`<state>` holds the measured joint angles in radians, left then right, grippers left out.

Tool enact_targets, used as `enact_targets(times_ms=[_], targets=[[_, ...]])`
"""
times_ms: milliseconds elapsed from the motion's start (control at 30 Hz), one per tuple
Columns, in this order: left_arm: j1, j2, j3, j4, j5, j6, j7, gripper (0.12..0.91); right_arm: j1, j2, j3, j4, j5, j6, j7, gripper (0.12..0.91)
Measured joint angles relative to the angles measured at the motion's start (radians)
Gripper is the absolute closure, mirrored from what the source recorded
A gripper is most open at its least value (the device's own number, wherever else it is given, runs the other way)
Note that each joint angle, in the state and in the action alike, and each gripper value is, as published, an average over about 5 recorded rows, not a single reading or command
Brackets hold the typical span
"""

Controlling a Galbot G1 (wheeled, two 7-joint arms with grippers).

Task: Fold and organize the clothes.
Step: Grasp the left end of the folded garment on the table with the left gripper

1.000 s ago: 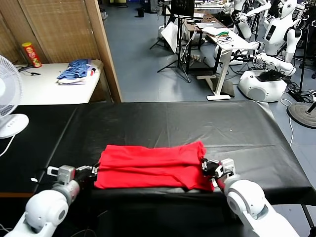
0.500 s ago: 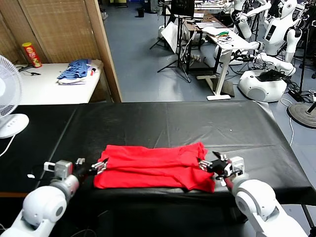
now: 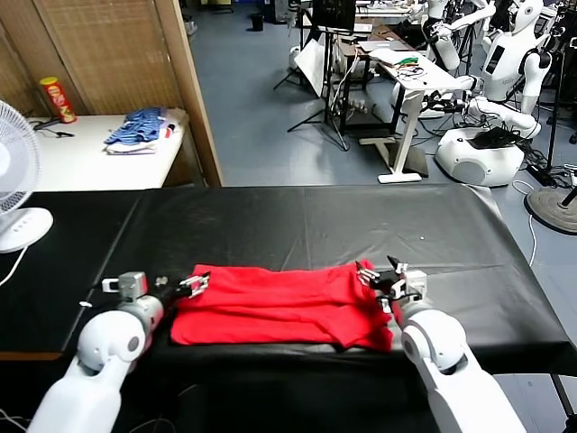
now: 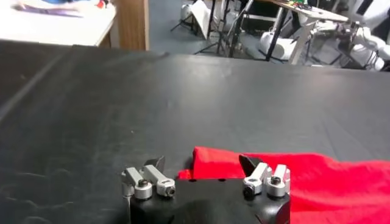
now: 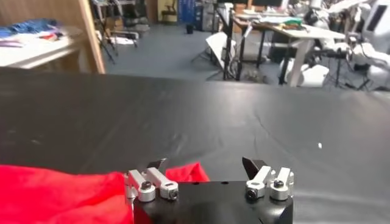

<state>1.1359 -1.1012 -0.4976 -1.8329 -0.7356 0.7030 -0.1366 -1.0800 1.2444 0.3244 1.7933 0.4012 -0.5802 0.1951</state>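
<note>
The left gripper (image 3: 191, 286) hovered at the left end of the red T-shirt (image 3: 279, 305), its jaws spread apart and holding nothing. In the left wrist view the same gripper (image 4: 203, 167) stood with both fingertips wide apart; the T-shirt's corner (image 4: 213, 164) lay between and just ahead of them, and the rest of the cloth ran off beyond one fingertip.

The T-shirt lay folded into a long flat band across the near part of the black table (image 3: 361, 225), stretched between the two grippers, its near edge close to the table's front edge.

The right gripper (image 3: 379, 275) stood at the T-shirt's right end, over its far right corner, jaws likewise parted and empty. In the right wrist view this gripper (image 5: 206, 165) showed separated fingertips, with a peak of red fabric (image 5: 186, 171) just beside one of them and bare black table ahead.
</note>
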Motion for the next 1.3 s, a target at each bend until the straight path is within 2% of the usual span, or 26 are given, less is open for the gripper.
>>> enact_targets(times_ms=[67, 167, 333, 433, 567, 633, 700, 833, 1033, 1133, 1300], targets=[[-0.010, -0.008, 0.001, 0.020, -0.001, -0.005, 0.005, 0.326, -0.001, 0.014, -0.003, -0.012, -0.010, 0.005, -0.002, 0.432], [-0.016, -0.013, -0.001, 0.039, -0.005, -0.017, 0.015, 0.488, -0.004, 0.034, -0.009, -0.027, -0.026, 0.026, 0.005, 0.590], [-0.001, -0.023, -0.004, 0.036, 0.013, -0.067, 0.019, 0.772, -0.011, 0.068, -0.024, -0.041, -0.040, 0.075, 0.069, 0.846], [0.008, -0.034, 0.003, 0.035, 0.089, -0.110, 0.013, 0.883, -0.011, 0.080, -0.030, -0.046, -0.050, 0.093, 0.083, 0.892], [0.007, -0.048, 0.013, 0.049, 0.208, -0.146, 0.002, 0.898, -0.012, 0.080, -0.028, -0.045, -0.052, 0.095, 0.047, 0.888], [0.004, -0.050, 0.015, 0.055, 0.239, -0.155, 0.008, 0.866, -0.016, 0.075, -0.023, -0.038, -0.051, 0.096, 0.019, 0.840], [0.001, -0.050, 0.015, 0.057, 0.252, -0.158, 0.017, 0.798, -0.024, 0.066, -0.017, -0.026, -0.051, 0.096, -0.007, 0.761], [0.002, -0.040, 0.010, 0.053, 0.253, -0.158, 0.027, 0.587, -0.044, 0.043, -0.002, 0.009, -0.050, 0.096, -0.037, 0.546], [0.016, -0.015, -0.015, 0.032, 0.212, -0.147, 0.027, 0.296, -0.089, 0.000, 0.029, 0.090, -0.044, 0.094, -0.050, 0.271], [0.029, -0.001, -0.035, 0.015, 0.159, -0.130, 0.022, 0.241, -0.111, -0.014, 0.044, 0.128, -0.037, 0.093, -0.052, 0.233], [0.071, -0.006, -0.076, -0.034, 0.074, -0.114, 0.012, 0.233, -0.142, -0.022, 0.054, 0.184, -0.004, 0.085, -0.052, 0.227]])
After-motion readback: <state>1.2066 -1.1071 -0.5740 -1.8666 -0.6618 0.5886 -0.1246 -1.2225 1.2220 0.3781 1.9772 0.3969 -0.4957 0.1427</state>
